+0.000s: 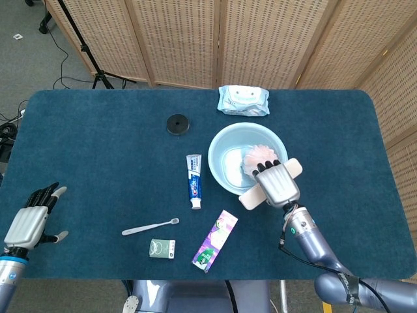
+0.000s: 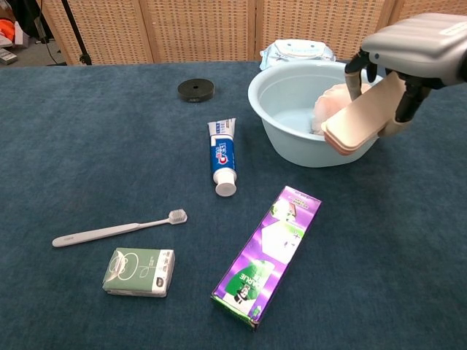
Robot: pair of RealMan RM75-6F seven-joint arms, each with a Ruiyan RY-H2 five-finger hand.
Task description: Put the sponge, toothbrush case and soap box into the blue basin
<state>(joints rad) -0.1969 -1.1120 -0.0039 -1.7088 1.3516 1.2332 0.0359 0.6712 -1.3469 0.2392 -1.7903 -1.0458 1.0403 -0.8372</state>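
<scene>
The light blue basin (image 1: pixel 223 146) (image 2: pixel 292 140) stands right of centre, and a pink sponge (image 1: pixel 258 154) (image 2: pixel 330 103) lies inside it. My right hand (image 1: pixel 278 183) (image 2: pixel 419 45) grips a beige toothbrush case (image 1: pixel 249 198) (image 2: pixel 362 118), tilted and held over the basin's near right rim. A small green soap box (image 1: pixel 161 248) (image 2: pixel 139 272) lies on the cloth near the front edge, far from both hands. At the table's left edge my left hand (image 1: pixel 31 218) hovers with its fingers apart and nothing in it; the chest view does not show it.
A white toothbrush (image 1: pixel 149 227) (image 2: pixel 117 230), a toothpaste tube (image 1: pixel 193 180) (image 2: pixel 223 156) and a purple carton (image 1: pixel 215 240) (image 2: pixel 267 253) lie left of and in front of the basin. A black disc (image 1: pixel 177 124) (image 2: pixel 195 90) and a wipes pack (image 1: pixel 243 100) (image 2: pixel 299 50) sit behind.
</scene>
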